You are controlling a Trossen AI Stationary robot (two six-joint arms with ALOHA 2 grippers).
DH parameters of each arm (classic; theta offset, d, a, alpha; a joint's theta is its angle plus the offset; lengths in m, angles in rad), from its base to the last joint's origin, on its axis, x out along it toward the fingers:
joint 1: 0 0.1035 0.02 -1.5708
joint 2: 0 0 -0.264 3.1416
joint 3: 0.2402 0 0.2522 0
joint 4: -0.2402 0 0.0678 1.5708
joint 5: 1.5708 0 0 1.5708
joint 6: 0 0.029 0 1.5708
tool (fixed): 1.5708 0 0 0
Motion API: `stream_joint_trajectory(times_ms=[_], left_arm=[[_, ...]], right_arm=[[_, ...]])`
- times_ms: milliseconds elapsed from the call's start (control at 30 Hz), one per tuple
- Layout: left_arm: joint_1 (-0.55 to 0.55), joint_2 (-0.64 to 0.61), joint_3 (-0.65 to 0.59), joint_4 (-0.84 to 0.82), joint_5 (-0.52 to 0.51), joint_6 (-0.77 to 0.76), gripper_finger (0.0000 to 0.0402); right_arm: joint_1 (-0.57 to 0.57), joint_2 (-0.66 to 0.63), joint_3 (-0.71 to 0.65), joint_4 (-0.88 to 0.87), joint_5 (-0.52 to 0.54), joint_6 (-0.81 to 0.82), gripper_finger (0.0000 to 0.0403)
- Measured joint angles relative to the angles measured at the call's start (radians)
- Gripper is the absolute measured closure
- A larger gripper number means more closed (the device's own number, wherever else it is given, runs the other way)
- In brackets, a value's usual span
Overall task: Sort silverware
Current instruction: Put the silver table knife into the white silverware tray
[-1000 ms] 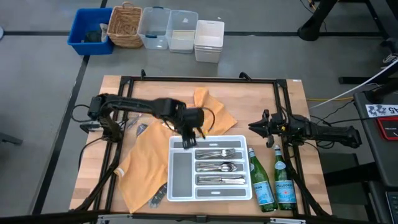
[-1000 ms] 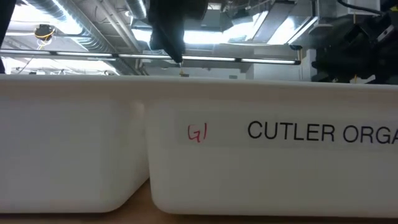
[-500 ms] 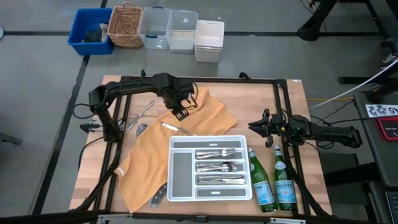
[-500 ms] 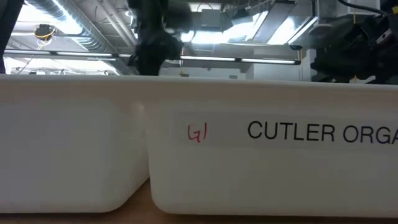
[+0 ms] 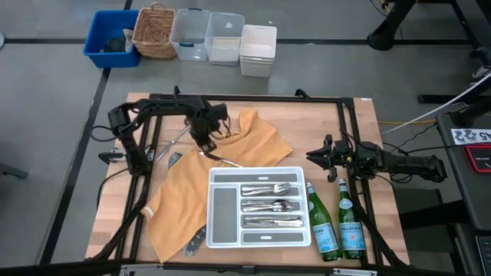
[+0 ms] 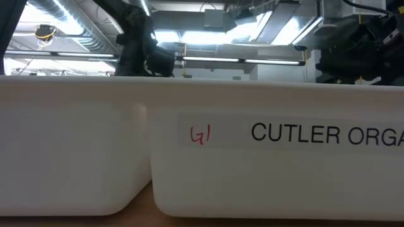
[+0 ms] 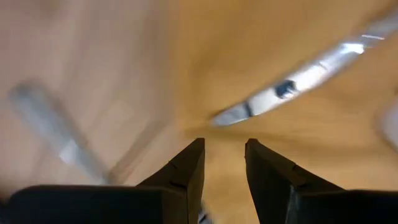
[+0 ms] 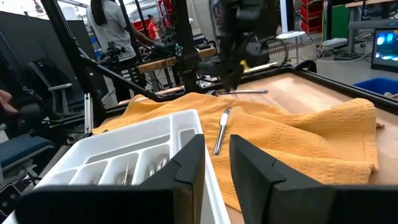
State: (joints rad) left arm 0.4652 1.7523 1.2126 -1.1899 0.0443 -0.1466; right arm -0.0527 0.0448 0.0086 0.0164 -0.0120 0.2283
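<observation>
A pale wooden tabletop (image 5: 360, 130) stands on a grey floor, and a wrinkly yellow cloth (image 5: 184, 192) covers much of it. The silverware (image 5: 270, 205) is thin, shiny metal, and most of it lies in a white plastic tray (image 5: 218, 234) with long boxes inside. Forks lie in one box, spoons in the next and more pieces in a third; the big side box looks bare. One knife (image 5: 217, 159) lies on the cloth just beyond the tray. Two more pieces (image 5: 175, 142) lie on the bare wood by the cloth, and another (image 5: 195, 241) sits at the cloth's near edge. The left gripper (image 5: 209, 135) hangs above the cloth's far end with its fingers (image 7: 186, 174) a little apart and nothing between them. The right gripper (image 5: 316, 158) waits off to the tray's right side, its fingers (image 8: 186, 163) also apart and bare. Two green glass bottles (image 5: 337, 227) lie beside the tray. Past the table, on the floor, sit a blue bin (image 5: 111, 37), a woven basket (image 5: 154, 31) and clear tubs (image 5: 207, 34).
</observation>
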Motion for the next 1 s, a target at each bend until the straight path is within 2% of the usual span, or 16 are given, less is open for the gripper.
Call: stream_joint_trajectory(times_ms=[100,367,500,1000], left_arm=[[-0.045,0.0,-0.041,0.083,0.062,0.115,0.03],[-0.195,0.0,-0.1,0.423,0.065,0.437,0.03],[-0.243,0.0,-0.149,0.59,0.061,0.551,0.03],[-0.23,-0.001,-0.268,0.71,0.049,0.577,0.03]], right_arm=[[0.0,0.0,0.0,-0.001,-0.004,0.0,0.0325],[0.0,0.0,-0.001,-0.002,-0.005,0.001,0.0325],[0.0,0.0,-0.001,-0.002,-0.005,0.001,0.0325],[0.0,0.0,-0.001,-0.002,-0.006,0.001,0.0325]])
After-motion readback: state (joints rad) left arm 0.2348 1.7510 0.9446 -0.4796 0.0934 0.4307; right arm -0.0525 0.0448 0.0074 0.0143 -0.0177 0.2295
